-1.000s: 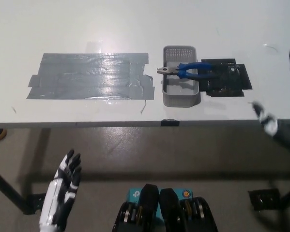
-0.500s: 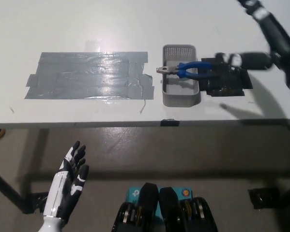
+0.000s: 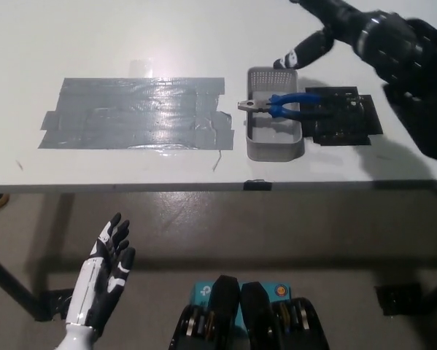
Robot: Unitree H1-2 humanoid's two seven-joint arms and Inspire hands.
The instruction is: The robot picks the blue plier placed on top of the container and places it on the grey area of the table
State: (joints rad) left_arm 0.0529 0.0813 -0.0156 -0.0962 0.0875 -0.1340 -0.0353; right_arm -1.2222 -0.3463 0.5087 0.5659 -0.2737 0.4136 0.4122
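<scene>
Since it has no part in the pick, the white left hand hangs nearest the camera, below the table's front edge and well apart from everything on top, its fingers spread and holding nothing. Beyond it the white table carries the grey area, a broad patch of overlapping tape strips at the left, laid flat and bare so that it can receive the tool. Just beside its right end stands the grey container, a small open tray, and the blue plier lies across its rim rather than down inside, metal jaws pointing toward the tape and blue handles reaching over the right wall toward the black mat; resting proud of the walls, it looks easy to take from above. Farthest off, the black right hand hovers over the far right corner of the container, above the plier and not touching it, its fingers apart and empty, one light-tipped finger pointing down toward the tray's back rim. The hand is somewhat blurred, so its exact height is hard to judge; it seems poised to descend on the handles.
</scene>
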